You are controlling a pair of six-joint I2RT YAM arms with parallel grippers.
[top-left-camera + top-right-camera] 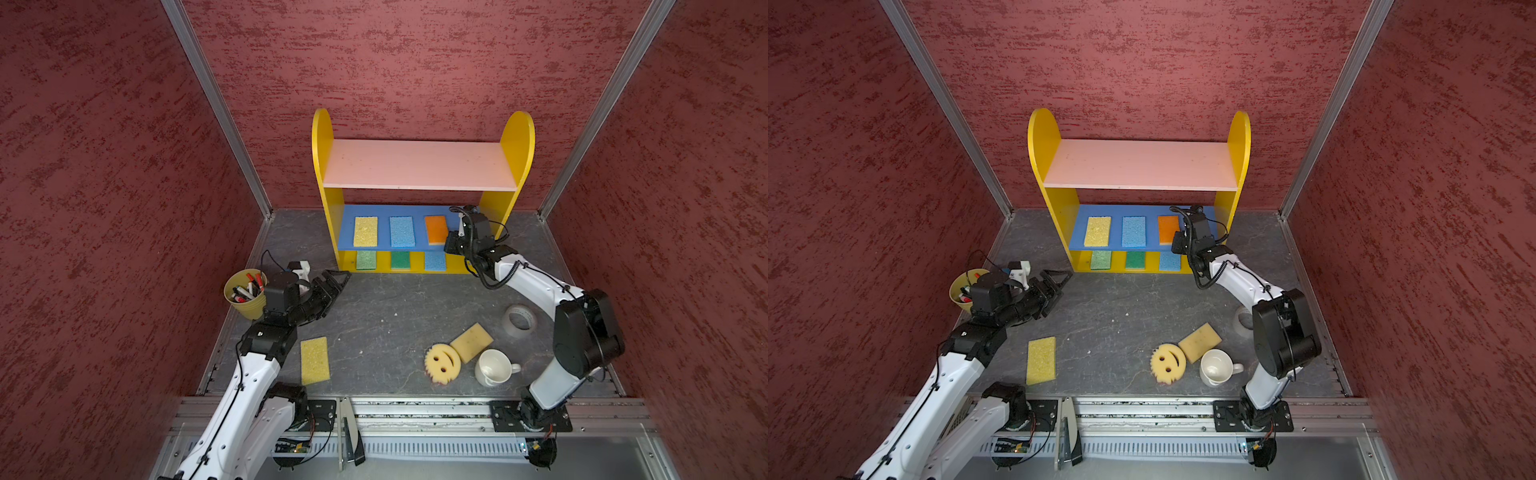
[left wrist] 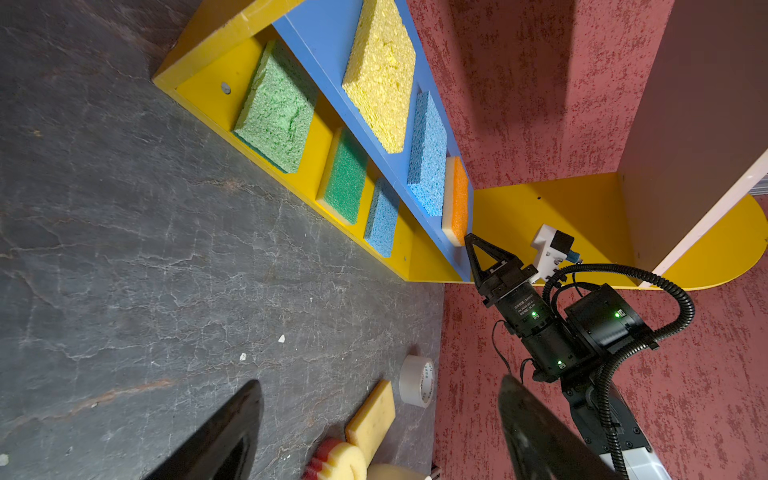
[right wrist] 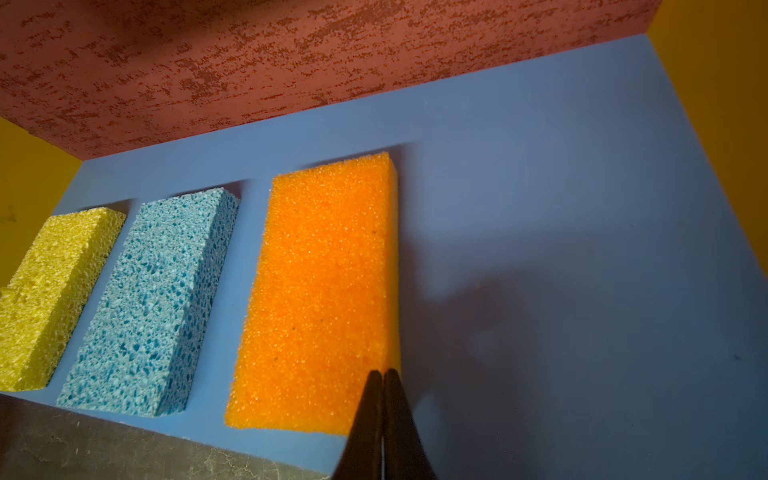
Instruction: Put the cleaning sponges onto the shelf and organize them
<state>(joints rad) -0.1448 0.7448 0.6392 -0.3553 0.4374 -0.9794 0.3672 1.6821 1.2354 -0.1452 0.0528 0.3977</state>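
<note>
The shelf (image 1: 419, 164) stands at the back wall. Its blue middle board (image 3: 540, 187) carries a yellow sponge (image 1: 365, 231), a blue sponge (image 1: 402, 231) and an orange-faced sponge (image 1: 435, 229) (image 3: 324, 291). On the yellow base lie a light green sponge (image 1: 366, 260), a dark green one (image 1: 400, 260) and a blue one (image 1: 435, 261). A yellow sponge (image 1: 315, 360), a smiley sponge (image 1: 442, 362) and a tan sponge (image 1: 471, 342) lie on the table. My right gripper (image 3: 382, 374) is shut and empty at the orange sponge's near right corner. My left gripper (image 1: 338, 278) hangs open and empty, left of the shelf.
A white mug (image 1: 494, 368) stands beside the smiley and tan sponges. A tape roll (image 1: 518, 322) lies under the right arm. A yellow cup of markers (image 1: 245, 293) stands at the left wall behind the left arm. Red walls close in three sides.
</note>
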